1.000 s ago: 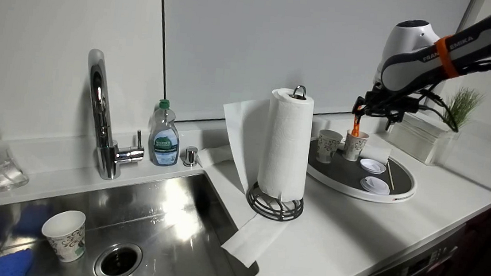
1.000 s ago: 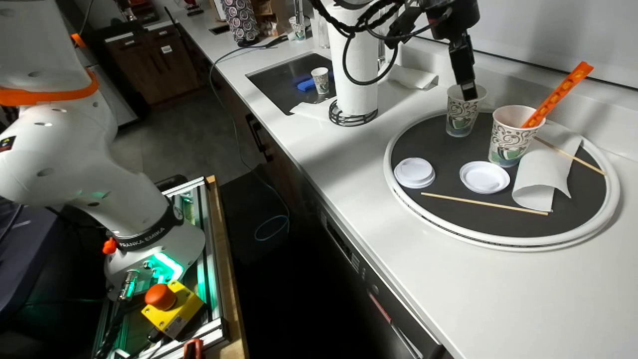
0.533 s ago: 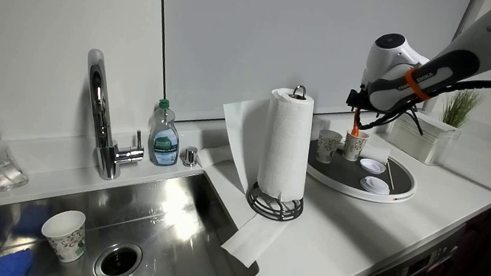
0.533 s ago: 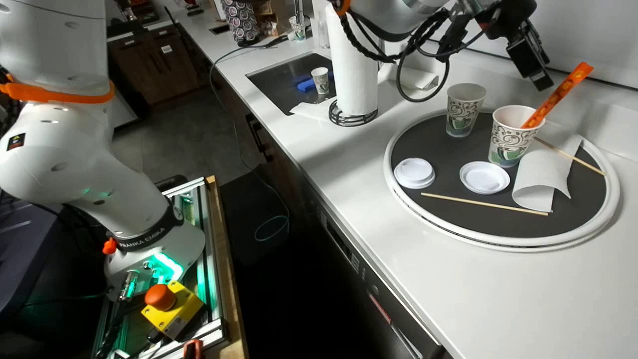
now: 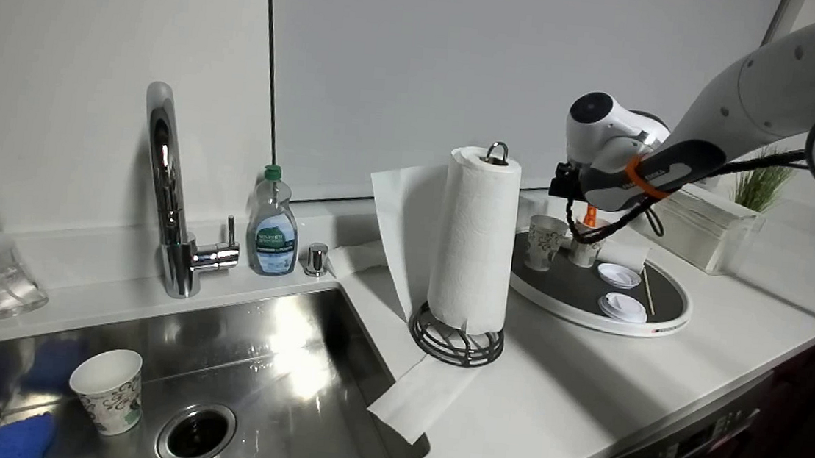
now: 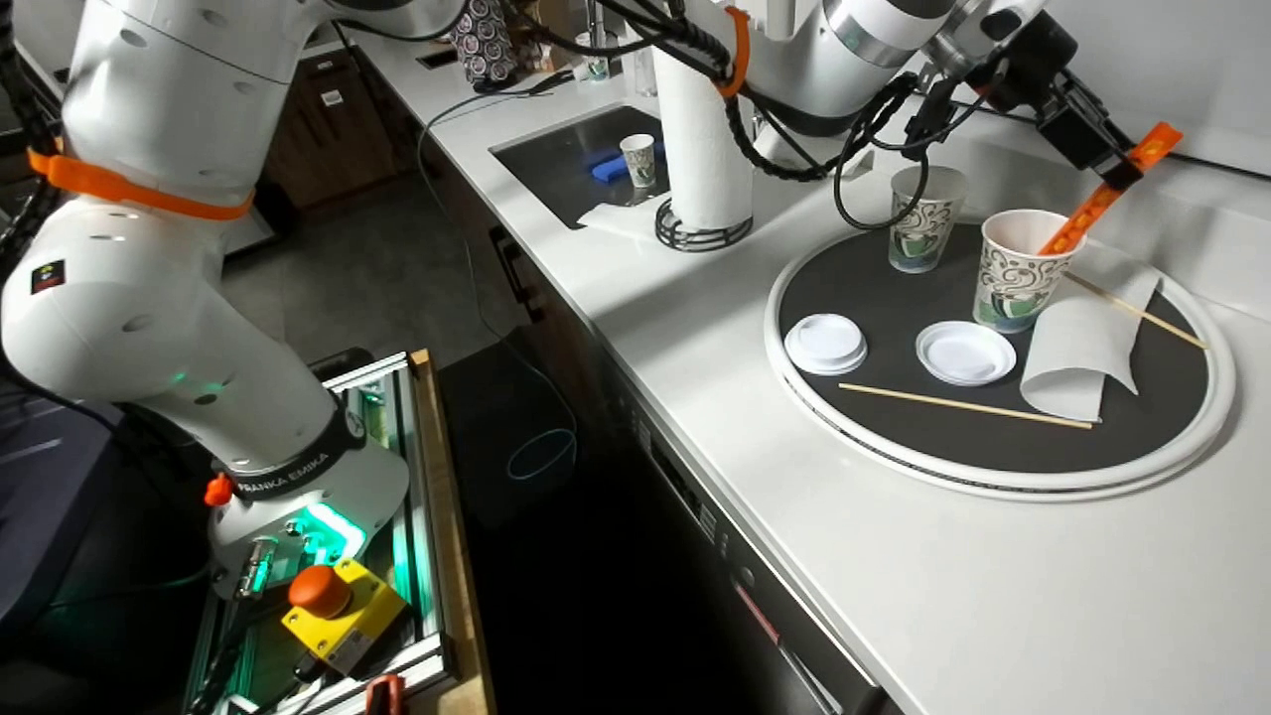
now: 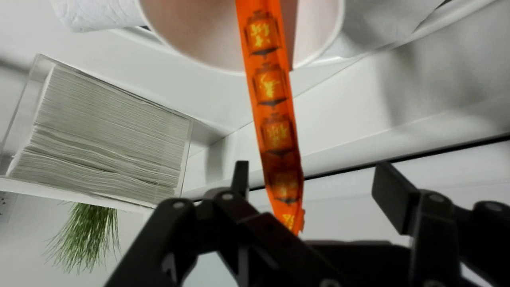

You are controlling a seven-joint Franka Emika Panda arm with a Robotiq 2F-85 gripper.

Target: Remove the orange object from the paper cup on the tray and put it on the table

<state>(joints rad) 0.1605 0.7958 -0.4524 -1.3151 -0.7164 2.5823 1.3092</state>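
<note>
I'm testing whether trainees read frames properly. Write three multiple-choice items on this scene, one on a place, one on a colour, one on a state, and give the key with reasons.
1. Where is the orange stick?
A. In the sink
B. In a paper cup on the tray
C. Flat on the countertop

2. What colour is the cap of the bottle beside the faucet?
A. Red
B. White
C. Green

3. How does the gripper stand?
A. Open
B. Shut on the stick
C. Shut on nothing

Key:
1: B, since an exterior view shows it rising from a cup that stands on the tray.
2: C, since the green cap shows plainly in an exterior view.
3: A, since the wrist view shows the fingers wide apart, with space either side of the stick.
</note>
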